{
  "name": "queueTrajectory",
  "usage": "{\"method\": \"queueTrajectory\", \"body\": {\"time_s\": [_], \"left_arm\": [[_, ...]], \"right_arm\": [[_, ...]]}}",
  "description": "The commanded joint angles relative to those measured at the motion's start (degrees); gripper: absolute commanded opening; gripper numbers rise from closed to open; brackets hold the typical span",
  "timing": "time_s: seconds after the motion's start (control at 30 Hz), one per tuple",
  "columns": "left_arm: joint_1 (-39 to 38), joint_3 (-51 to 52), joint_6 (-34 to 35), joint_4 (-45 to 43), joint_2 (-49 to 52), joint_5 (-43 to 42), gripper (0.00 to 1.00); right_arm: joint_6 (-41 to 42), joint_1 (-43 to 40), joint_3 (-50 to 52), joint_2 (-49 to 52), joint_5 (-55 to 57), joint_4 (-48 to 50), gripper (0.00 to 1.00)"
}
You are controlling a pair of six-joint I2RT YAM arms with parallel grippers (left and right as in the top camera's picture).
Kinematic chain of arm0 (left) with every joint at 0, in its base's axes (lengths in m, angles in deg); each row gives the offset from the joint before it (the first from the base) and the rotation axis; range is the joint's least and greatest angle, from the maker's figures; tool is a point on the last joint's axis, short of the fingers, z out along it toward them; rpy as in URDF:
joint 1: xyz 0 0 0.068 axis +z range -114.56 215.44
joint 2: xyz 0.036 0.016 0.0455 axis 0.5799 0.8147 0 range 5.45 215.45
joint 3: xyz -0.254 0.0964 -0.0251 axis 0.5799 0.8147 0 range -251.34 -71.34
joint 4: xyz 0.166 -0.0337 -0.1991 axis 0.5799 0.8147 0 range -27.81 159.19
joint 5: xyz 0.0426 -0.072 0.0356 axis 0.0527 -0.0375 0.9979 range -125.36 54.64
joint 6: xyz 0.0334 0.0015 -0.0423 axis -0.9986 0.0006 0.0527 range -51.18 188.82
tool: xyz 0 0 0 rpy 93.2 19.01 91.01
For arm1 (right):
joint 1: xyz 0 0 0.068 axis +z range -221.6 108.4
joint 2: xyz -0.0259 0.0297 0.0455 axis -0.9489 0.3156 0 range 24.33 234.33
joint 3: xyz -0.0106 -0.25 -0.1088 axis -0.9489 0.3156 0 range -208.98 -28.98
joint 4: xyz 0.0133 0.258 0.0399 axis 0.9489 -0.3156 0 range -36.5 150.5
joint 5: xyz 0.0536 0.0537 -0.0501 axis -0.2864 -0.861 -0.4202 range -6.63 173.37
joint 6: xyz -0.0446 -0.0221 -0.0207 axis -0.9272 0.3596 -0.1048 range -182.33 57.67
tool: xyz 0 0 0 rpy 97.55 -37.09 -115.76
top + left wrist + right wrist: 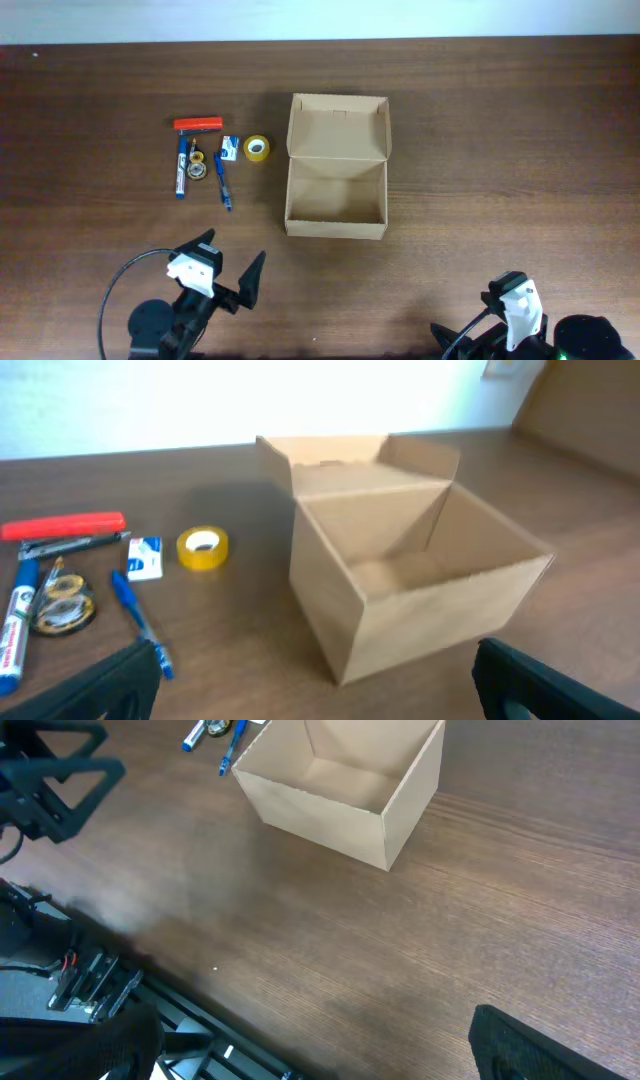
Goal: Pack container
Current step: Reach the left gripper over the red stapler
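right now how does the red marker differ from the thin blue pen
The red marker is thicker and lies crosswise at the group's far end; the thin blue pen is slimmer and runs front to back. Both lie flat on the table, left of the box.

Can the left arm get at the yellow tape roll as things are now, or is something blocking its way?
Probably yes: the left gripper is open, the tape roll lies free beside the box, and nothing stands between them.
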Motion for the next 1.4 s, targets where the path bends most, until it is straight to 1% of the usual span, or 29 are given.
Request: {"method": "queueTrajectory", "body": {"time_s": [0.0, 0.1, 0.2, 0.27, 0.43, 0.57, 0.73, 0.8, 0.9, 1.0, 1.17, 1.3, 1.37], "left_arm": [[-0.2, 0.1, 3.3, -0.9, -0.3, -0.6, 0.99], [-0.2, 0.0, 4.7, 0.0, 2.3, 1.2, 0.99], [-0.2, -0.9, 5.4, -1.0, 8.4, 3.6, 0.99], [-0.2, -3.8, 5.2, -2.0, 14.7, 6.9, 0.99], [-0.2, -14.3, 0.9, 0.0, 31.4, 12.8, 0.99], [-0.2, -25.7, -3.0, 3.3, 45.6, 14.0, 0.99], [-0.1, -41.2, -3.3, 7.9, 62.0, 20.1, 0.99], [0.0, -46.6, -4.5, 9.7, 67.5, 20.5, 0.99], [0.9, -55.3, -4.0, 13.1, 75.8, 20.5, 0.99], [2.3, -64.7, -2.7, 17.8, 83.9, 20.4, 0.99], [4.8, -81.5, -2.7, 28.2, 97.5, 20.2, 0.99], [6.3, -94.9, -2.7, 37.2, 107.9, 17.3, 0.99], [6.6, -100.9, -2.5, 41.2, 112.8, 17.2, 0.99]], "right_arm": [[0.4, -0.4, 0.3, -0.1, -0.7, 0.2, 0.99], [0.4, -0.4, 0.3, -0.1, -0.7, 0.2, 0.99], [0.4, -0.4, 0.3, -0.1, -0.8, 0.1, 0.99], [0.4, -0.4, 0.3, -0.1, -0.8, 0.2, 0.99], [0.4, -0.4, 0.3, -0.1, -0.8, 0.2, 0.99], [0.4, -0.4, 0.3, -0.1, -0.7, 0.2, 0.99], [0.4, -0.4, 0.3, -0.1, -0.8, 0.2, 0.99], [0.4, -0.4, 0.3, -0.1, -0.8, 0.2, 0.99], [0.4, -0.4, 0.3, -0.1, -0.8, 0.2, 0.99], [0.4, -0.4, 0.3, -0.1, -0.8, 0.2, 0.99], [0.4, -0.4, 0.3, -0.1, -0.8, 0.2, 0.99], [0.4, -0.4, 0.3, -0.1, -0.8, 0.2, 0.99], [0.4, -0.4, 0.3, -0.1, -0.8, 0.2, 0.99]]}}
